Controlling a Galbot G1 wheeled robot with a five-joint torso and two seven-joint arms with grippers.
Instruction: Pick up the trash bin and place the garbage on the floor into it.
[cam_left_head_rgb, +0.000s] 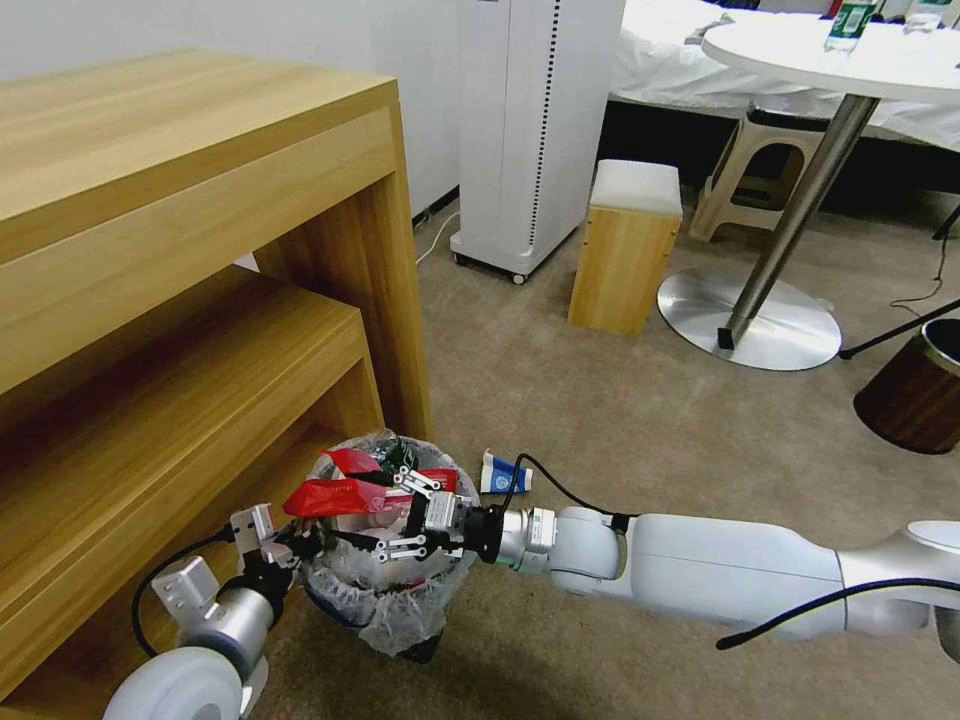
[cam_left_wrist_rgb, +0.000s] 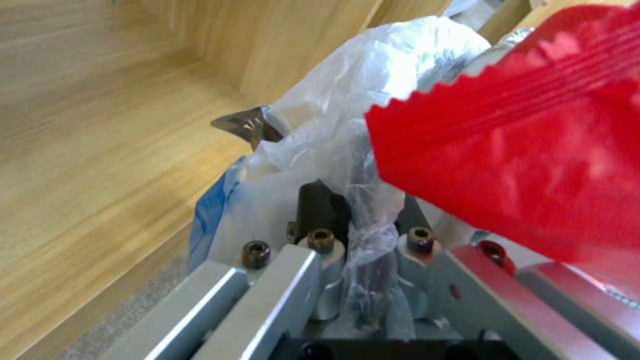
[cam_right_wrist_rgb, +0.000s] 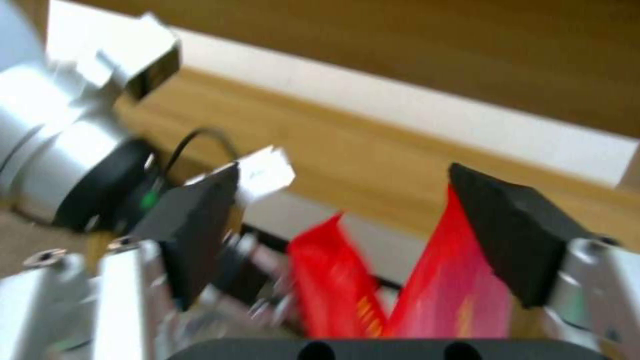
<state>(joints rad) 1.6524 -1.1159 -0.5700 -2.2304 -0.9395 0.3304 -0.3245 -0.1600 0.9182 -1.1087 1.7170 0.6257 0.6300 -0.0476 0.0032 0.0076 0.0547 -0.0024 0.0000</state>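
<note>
Scene: your left pincer (cam_left_head_rgb: 300, 545) is clamped on the bag-lined rim of the trash bin (cam_left_head_rgb: 385, 590), held beside the wooden shelf unit (cam_left_head_rgb: 200, 330).
Step in hand: your right pincer (cam_left_head_rgb: 395, 515), pads spread apart, hovers over the bin's mouth; the red bar wrapper (cam_left_head_rgb: 335, 495) lies across the litter inside, seemingly just let go.
Left on the floor (cam_left_head_rgb: 640, 420): a blue-white carton (cam_left_head_rgb: 503, 473), just beside the bin.
Next: lift the right arm clear, then reach for that carton.

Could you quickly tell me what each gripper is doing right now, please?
Left gripper: shut on the trash bin rim.
Right gripper: open above the bin, red wrapper between its fingers.
</note>
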